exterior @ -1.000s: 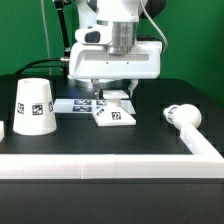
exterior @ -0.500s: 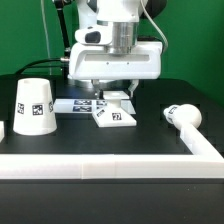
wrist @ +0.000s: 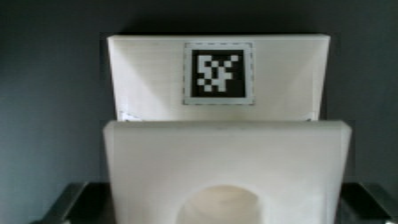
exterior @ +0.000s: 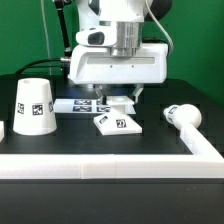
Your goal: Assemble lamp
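Observation:
The white square lamp base (exterior: pixel 118 122) lies on the black table in the middle of the exterior view, tag side up. My gripper (exterior: pixel 120 101) stands straight over its far part. In the wrist view the base (wrist: pixel 217 145) fills the picture, with its tag and a round socket. My gripper (wrist: pixel 222 200) has a dark finger (wrist: pixel 75 203) pressed against each side of the base, shut on it. The tapered shade (exterior: pixel 33 106) stands at the exterior view's left. The round-headed bulb cylinder (exterior: pixel 183 114) lies at the exterior view's right.
The marker board (exterior: pixel 80 104) lies flat behind the base, partly under my gripper. A white border wall (exterior: pixel 110 166) runs across the front and up the exterior view's right side, next to the bulb. A green wall stands behind.
The gripper and the lamp base have moved together a little toward the front and the exterior view's right. The shade and the bulb have not moved.

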`<act>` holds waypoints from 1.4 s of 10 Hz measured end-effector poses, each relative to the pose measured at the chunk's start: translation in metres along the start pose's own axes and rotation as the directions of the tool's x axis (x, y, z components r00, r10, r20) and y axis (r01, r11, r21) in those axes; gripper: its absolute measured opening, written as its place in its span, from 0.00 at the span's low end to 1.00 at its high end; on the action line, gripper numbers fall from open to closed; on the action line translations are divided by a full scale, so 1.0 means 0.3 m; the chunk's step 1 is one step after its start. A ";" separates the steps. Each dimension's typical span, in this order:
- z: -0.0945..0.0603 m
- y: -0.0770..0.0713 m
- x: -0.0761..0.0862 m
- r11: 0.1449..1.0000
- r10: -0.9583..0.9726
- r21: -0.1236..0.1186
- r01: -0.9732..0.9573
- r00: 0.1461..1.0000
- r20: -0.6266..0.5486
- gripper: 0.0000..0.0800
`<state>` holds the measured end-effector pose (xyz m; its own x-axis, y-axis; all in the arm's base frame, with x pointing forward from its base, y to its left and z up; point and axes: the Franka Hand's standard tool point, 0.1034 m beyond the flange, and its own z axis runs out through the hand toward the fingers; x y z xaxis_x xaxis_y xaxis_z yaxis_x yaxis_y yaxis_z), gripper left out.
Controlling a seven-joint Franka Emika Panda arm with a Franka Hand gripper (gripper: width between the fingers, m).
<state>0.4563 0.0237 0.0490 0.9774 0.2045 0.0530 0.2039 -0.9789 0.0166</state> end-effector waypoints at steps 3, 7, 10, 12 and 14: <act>0.002 0.006 0.073 1.000 -0.031 -0.005 0.031 0.999 -0.039 0.67; 0.005 0.018 0.154 0.999 -0.034 -0.010 0.033 0.998 -0.059 0.67; 0.014 0.010 0.364 0.999 -0.040 -0.010 0.040 0.997 -0.073 0.67; 0.019 0.003 0.460 1.000 -0.027 -0.010 0.027 0.996 -0.083 0.67; 0.021 -0.037 0.508 1.000 0.016 -0.005 -0.017 0.995 -0.097 0.67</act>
<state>0.6032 0.0658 0.0507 0.9706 0.1880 0.1501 0.1871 -0.9821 0.0209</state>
